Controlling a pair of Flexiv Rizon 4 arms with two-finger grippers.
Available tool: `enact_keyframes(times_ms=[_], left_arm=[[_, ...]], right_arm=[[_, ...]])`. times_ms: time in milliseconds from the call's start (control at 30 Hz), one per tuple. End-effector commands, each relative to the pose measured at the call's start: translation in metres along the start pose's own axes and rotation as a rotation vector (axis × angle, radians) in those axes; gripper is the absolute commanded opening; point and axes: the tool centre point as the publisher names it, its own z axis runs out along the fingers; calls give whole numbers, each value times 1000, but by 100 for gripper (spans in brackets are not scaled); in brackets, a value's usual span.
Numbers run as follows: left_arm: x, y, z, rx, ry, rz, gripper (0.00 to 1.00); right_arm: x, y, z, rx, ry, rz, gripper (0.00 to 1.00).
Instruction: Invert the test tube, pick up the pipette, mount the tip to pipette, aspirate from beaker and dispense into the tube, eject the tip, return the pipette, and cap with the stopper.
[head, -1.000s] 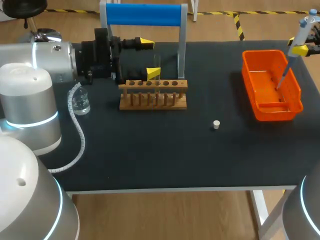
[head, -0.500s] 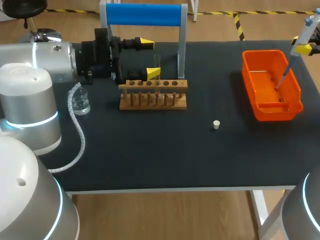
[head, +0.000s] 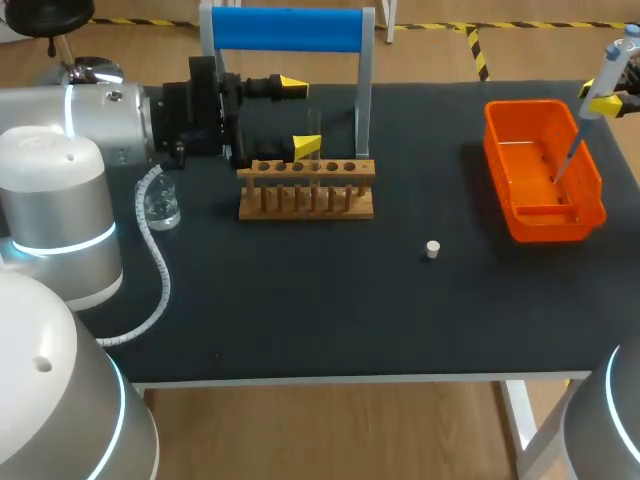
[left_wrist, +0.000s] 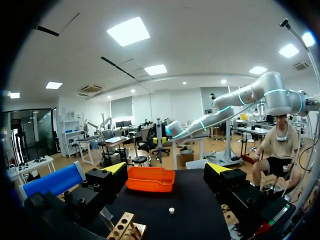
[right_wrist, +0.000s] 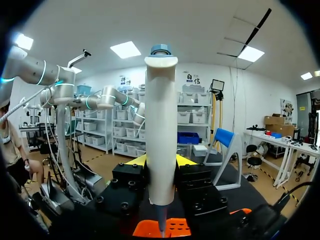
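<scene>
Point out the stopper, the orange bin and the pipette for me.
stopper (head: 432, 249), head view, on its top face.
orange bin (head: 500, 165), head view, on its left wall near the rim.
pipette (right_wrist: 161, 125), right wrist view, on the middle of its white body.

The bin (head: 556, 226) is orange, the table (head: 300, 300) black (stopper (head: 432, 249) white).

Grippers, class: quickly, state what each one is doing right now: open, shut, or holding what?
Left gripper: open, fingers wide apart.
Right gripper: shut on the pipette, over the orange bin.
</scene>
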Motion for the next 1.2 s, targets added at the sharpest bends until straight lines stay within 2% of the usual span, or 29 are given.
enact_keyframes(times_ms=[33, 800, 1200], left_arm=[[1, 1, 0, 3, -2, 2, 100], [1, 1, 0, 3, -2, 2, 100], [1, -20, 91, -81, -61, -57, 100]], right_arm=[[-3, -1, -3, 3, 16, -8, 0], [-3, -1, -3, 3, 16, -8, 0], [-3, -1, -3, 3, 16, -8, 0]])
